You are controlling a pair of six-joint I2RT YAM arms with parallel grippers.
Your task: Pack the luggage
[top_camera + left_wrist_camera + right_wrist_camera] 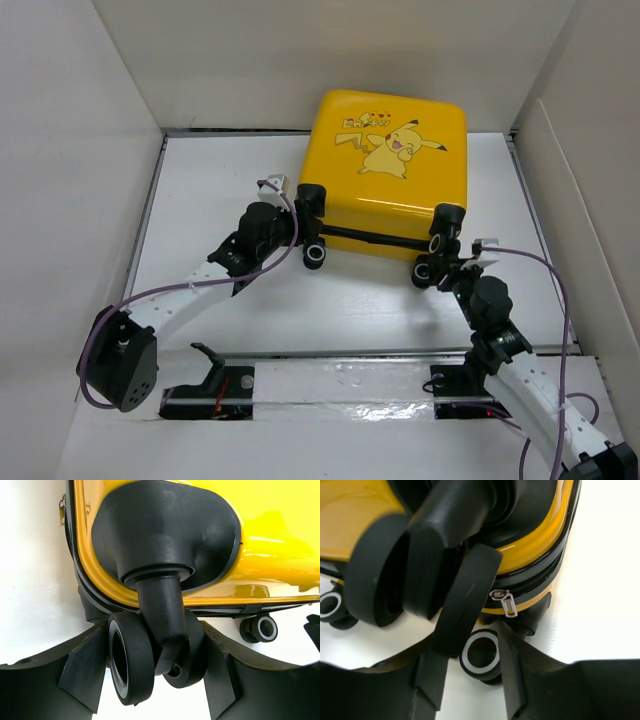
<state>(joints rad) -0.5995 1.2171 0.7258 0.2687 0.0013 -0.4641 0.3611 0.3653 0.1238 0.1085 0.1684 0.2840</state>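
Yellow hard shell: the luggage [390, 170] lies flat and zipped shut on the white table [200, 190], with its printed face up and its wheeled edge towards both arms.

Left gripper [154, 667]: at the luggage's near-left corner, set at a medium gap. Its two pads [82, 672] sit one on each side of the twin left caster [131, 665] and look pressed against both tyres, so it is clamped on that caster. The caster's stem rises into a black housing on the shell.

Right gripper [472, 662]: at the luggage's near-right corner, with its fingers fairly narrow. The lower right wheel [480, 655], which has a white ring, sits between them. I cannot tell whether either finger touches it, so its grip is unclear. The upper right caster [420, 575] looms just above, blurred, and overlaps one finger. A silver zip pull [507, 602] hangs at the luggage's seam beside that corner.

Hidden or cut off:
- From above, the wrist bodies cover both sets of fingertips.
- Each wrist view shows mainly its own corner of the luggage.
- A further wheel under the shell is small and partly hidden.
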